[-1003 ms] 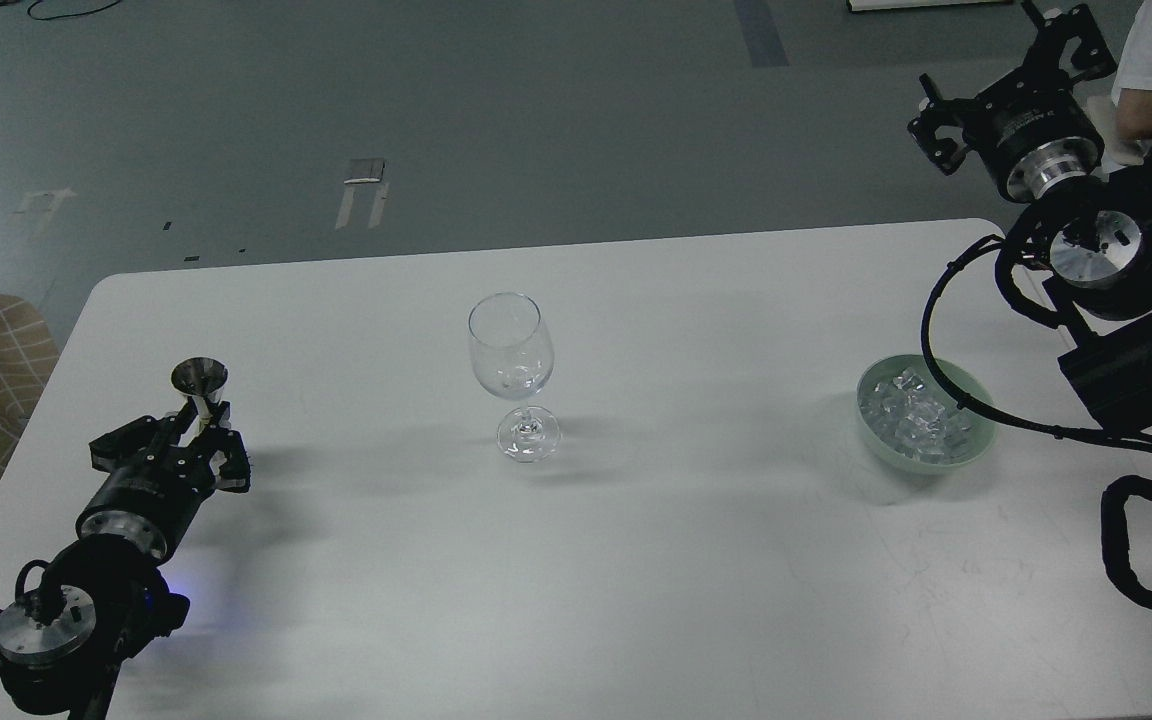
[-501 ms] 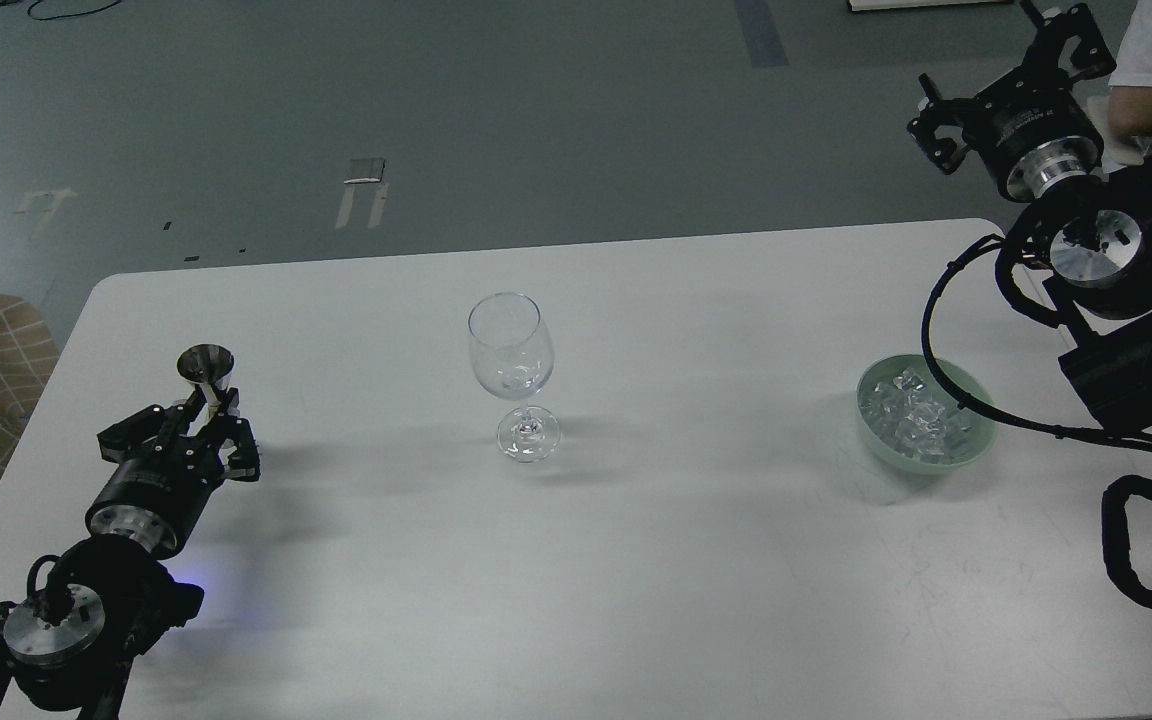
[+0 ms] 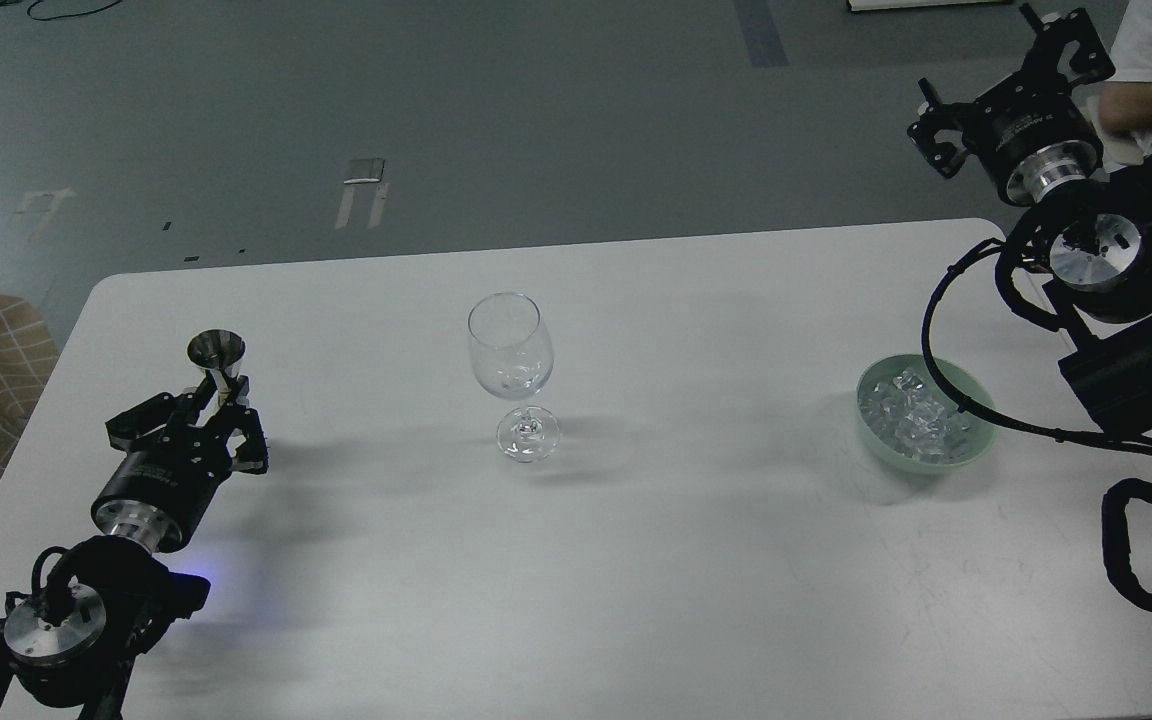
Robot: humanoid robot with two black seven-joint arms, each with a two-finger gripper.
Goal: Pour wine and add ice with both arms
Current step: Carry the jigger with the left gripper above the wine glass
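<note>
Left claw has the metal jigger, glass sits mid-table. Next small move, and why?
Probably carry the jigger right toward the wine glass, kept upright. The left claw is shut on its stem near the table's left edge, well short of the glass, so tipping now would spill. The right claw hangs beyond the far edge, away from the bowl of ice.

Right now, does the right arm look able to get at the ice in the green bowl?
Probably yes. The right gripper hangs beyond the table's far edge, and the ice lies uncovered in the green bowl, with only the arm's own cable looping across its rim.
</note>
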